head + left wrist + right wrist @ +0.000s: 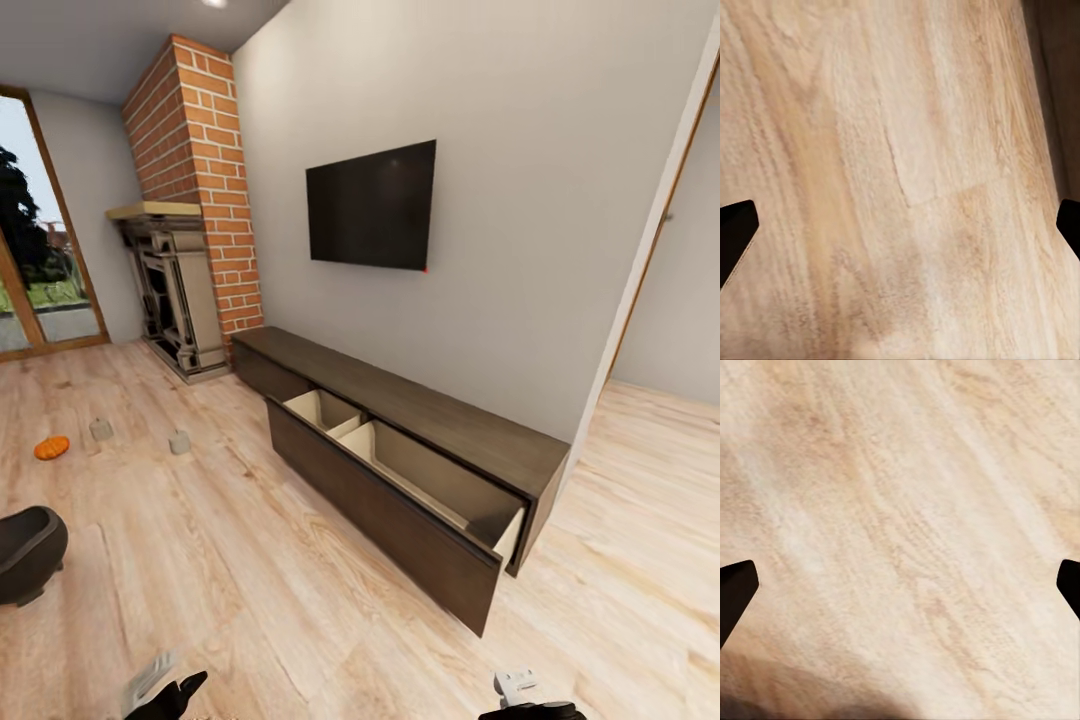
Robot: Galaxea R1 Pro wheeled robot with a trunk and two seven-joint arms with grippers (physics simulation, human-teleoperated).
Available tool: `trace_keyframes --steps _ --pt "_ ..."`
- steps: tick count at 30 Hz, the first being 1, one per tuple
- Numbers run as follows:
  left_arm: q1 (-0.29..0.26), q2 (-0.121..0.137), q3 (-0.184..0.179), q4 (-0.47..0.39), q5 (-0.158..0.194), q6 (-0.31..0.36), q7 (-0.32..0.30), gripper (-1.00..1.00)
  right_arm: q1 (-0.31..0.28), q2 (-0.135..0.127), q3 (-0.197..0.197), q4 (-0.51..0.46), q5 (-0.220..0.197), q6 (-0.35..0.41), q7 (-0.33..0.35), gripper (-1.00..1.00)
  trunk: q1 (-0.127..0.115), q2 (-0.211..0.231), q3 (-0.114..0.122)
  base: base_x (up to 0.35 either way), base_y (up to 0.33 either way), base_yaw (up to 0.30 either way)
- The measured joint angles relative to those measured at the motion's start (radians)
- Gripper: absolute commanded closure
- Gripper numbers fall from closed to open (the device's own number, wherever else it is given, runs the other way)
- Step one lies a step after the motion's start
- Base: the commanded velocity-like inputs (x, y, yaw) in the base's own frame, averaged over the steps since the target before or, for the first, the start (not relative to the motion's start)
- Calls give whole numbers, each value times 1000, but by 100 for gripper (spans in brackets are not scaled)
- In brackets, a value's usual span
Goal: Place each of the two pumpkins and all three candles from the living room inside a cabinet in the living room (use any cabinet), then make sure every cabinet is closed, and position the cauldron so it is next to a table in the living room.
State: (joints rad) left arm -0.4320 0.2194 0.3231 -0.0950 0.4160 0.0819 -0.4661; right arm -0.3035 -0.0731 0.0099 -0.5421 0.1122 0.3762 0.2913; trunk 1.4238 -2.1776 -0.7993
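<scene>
Pale wood-plank floor (250, 560) with visible grain and a soft satin sheen covers the room; the long low cabinet (400, 400) is dark-brown matt wood, its open drawer (420, 470) lined in smooth pale beige. The chimney (205, 170) is rough red brick with pale mortar above a light wooden mantel (155, 210), beside a smooth matt grey wall (520, 150) carrying a glossy black television (372, 205). On the floor sit a matt black cauldron (25, 550), a smooth orange pumpkin (52, 447) and two dull tan candles (179, 441).
</scene>
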Motion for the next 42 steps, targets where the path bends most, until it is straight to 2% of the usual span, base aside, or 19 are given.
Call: trace_keyframes --steps 33,42 --pt "0 0 0 0 0 0 -1 -100 0 0 0 17 0 0 -1 -100 0 0 32 0 0 233" --pt "0 -1 0 0 0 0 -1 -100 0 0 0 17 0 0 -1 -100 0 0 38 -145 0 260"
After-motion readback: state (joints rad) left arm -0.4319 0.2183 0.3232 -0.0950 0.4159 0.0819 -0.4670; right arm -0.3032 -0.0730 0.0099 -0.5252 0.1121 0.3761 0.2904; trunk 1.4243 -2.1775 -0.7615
